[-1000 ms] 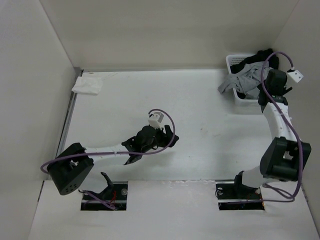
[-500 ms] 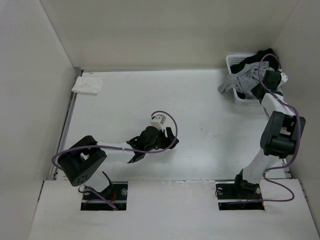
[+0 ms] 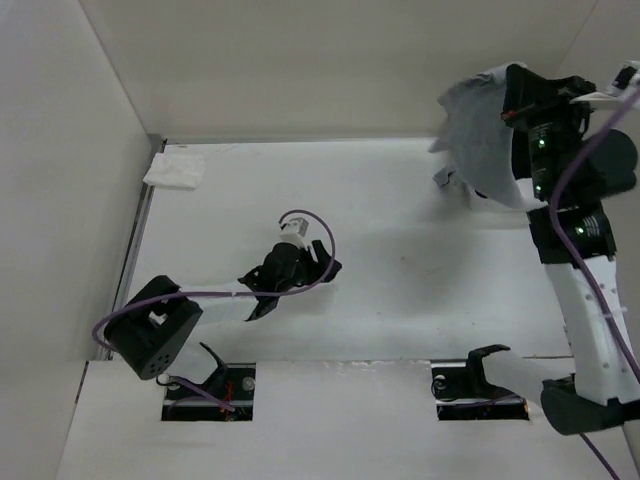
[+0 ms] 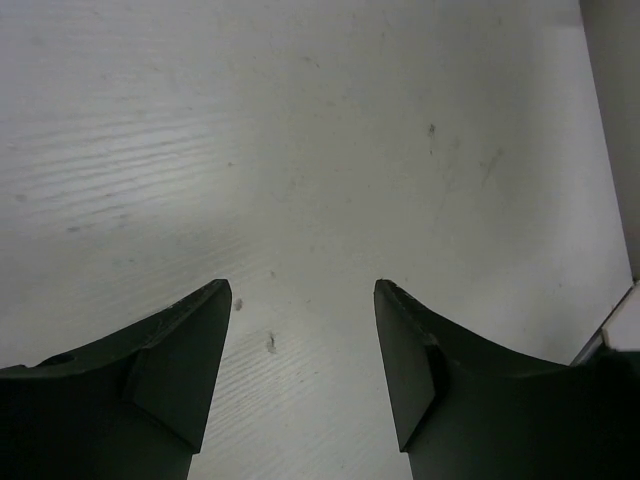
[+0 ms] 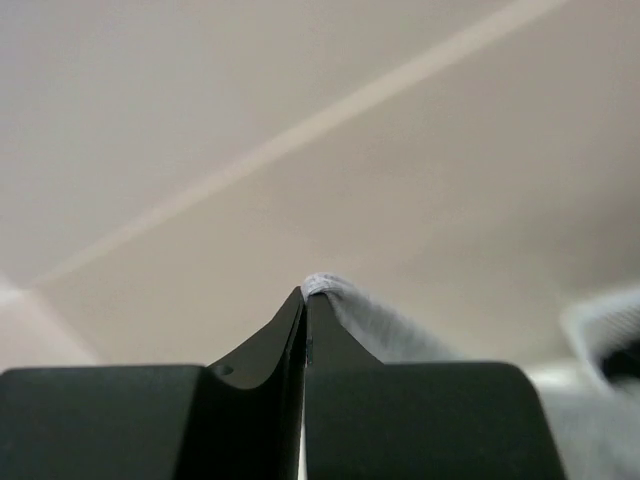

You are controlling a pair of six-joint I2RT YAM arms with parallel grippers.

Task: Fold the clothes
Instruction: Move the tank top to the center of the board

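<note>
Lighting is bright, even and diffuse, from overhead. The white table [image 3: 400, 200] reads uniformly matte; shadow beneath the left arm [image 3: 215, 297] is soft and faint. In its wrist view, the right gripper [image 5: 304, 297] renders near-black, background defocused.

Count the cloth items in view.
3: the grey top hanging from the right gripper at far right; a white cloth in the far-left corner; a black cloth in the white basket. More may be hidden behind the top.

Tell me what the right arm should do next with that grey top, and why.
Probably carry the grey top over the middle of the table and lower it. The right fingers are shut on it, it hangs in the air at the far right, and the left fingers stand open mid-table.
</note>
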